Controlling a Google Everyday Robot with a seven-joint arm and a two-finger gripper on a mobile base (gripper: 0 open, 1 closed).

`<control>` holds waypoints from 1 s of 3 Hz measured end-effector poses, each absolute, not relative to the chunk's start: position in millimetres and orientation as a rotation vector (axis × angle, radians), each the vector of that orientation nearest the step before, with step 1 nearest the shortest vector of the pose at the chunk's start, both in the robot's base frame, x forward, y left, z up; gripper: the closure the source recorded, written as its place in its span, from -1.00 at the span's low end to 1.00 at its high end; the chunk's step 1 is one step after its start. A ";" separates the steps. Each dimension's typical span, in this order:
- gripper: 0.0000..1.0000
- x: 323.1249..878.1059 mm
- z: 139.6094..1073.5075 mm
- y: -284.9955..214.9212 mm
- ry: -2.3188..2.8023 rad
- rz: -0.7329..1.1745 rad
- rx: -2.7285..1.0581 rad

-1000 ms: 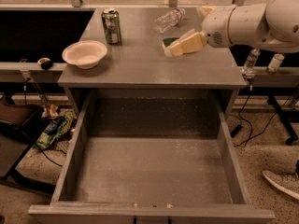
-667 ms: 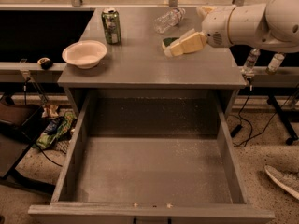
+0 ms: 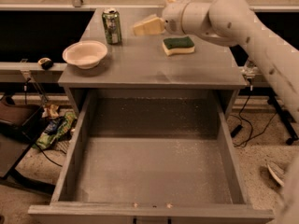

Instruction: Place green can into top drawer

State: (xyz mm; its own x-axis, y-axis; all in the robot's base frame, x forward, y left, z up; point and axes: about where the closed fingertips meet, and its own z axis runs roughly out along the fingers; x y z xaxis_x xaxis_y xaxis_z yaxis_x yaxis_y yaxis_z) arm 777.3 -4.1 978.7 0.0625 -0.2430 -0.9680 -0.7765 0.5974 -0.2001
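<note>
The green can (image 3: 111, 26) stands upright at the back left of the grey cabinet top (image 3: 149, 69). The top drawer (image 3: 154, 167) is pulled fully open below, its speckled floor bare. My gripper (image 3: 145, 26) hangs over the back middle of the top, pointing left, a short way right of the can and apart from it. It holds nothing that I can see.
A pale bowl (image 3: 85, 54) sits on the top's left front, below the can. A green-and-yellow sponge (image 3: 178, 45) lies right of centre, under my arm (image 3: 243, 31). Cables and clutter (image 3: 53, 127) lie on the floor to the left; a black void lies behind.
My gripper has swung left across the top, from the right side toward the can. The sponge it was covering now shows. The clear bottle is no longer visible.
</note>
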 end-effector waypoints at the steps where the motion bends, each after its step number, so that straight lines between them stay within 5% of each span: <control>1: -1.00 813.0 973.4 43.8 1.527 0.476 -0.928; 3: -1.00 877.5 929.7 146.1 1.533 0.581 -0.904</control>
